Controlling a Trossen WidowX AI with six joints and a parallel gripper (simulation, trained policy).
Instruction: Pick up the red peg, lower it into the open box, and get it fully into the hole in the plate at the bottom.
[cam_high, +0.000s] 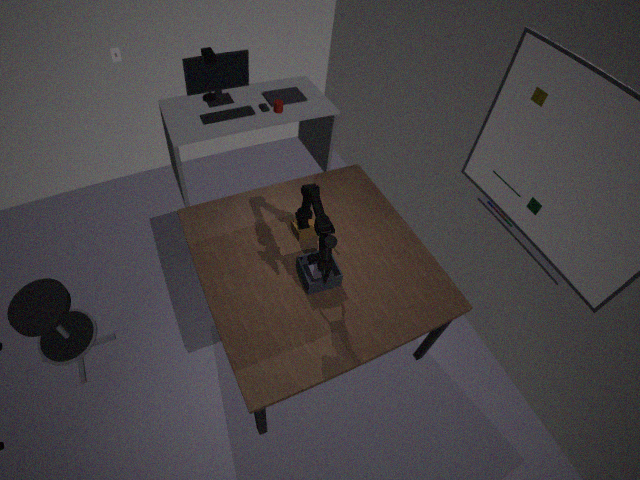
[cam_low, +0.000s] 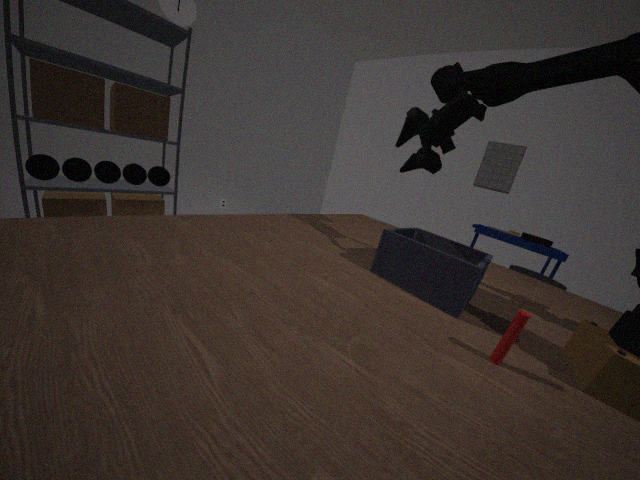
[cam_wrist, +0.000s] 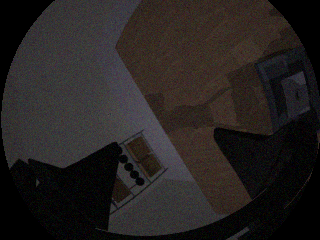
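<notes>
The red peg (cam_low: 509, 338) stands upright on the table between the box and the arm's base; in the top view the arm hides it. The open grey-blue box (cam_high: 312, 287) (cam_low: 429, 271) (cam_wrist: 267, 95) stands on the table. The pale plate (cam_high: 313, 270) (cam_wrist: 290, 102) lies at its bottom, and a small dark hole mark shows in the wrist view. My gripper (cam_low: 399, 158) (cam_wrist: 168, 141) is open and empty, high above the table and the box, tilted with its fingers pointing outward, away from the base. The peg is not in the wrist view.
The wooden table (cam_high: 382, 289) (cam_low: 206, 335) (cam_wrist: 185, 65) carries the yellowish block (cam_high: 306, 237) (cam_low: 594, 356) at the arm's base, behind the peg. The box walls stand up around the plate. A desk (cam_high: 206, 131) and a shelf rack (cam_low: 98, 131) stand away from the table.
</notes>
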